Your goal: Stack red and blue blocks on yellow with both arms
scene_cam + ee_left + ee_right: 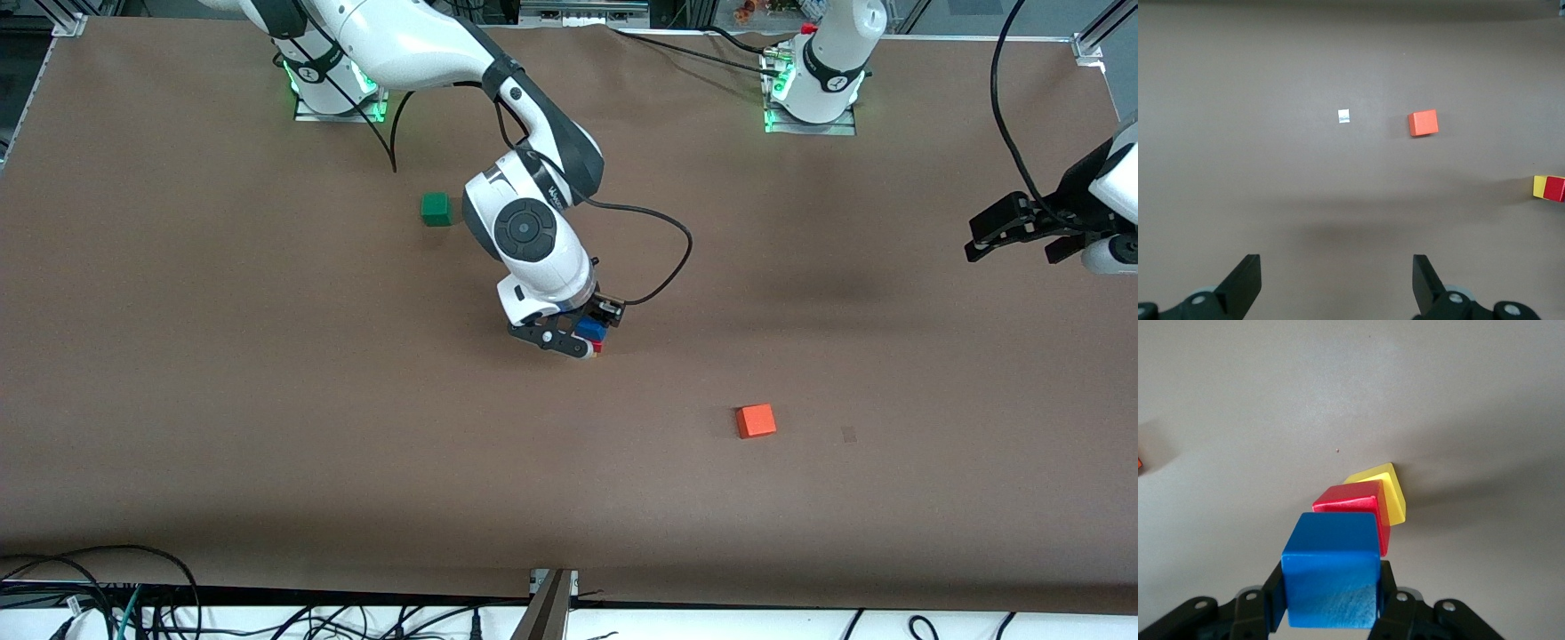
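Right pincer [582, 339] grips blue block [590, 329] over red [1355, 503] on yellow [1390, 490], mid-table [267, 400]. Left pincer [1013, 229] waits wide open over the table's left-arm edge.

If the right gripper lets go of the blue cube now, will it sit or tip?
Likely sits: the blue cube is flat-faced and rigid, above the red cube on yellow. Overlap looks offset, so it might tip. Matte faces probably resist sliding.
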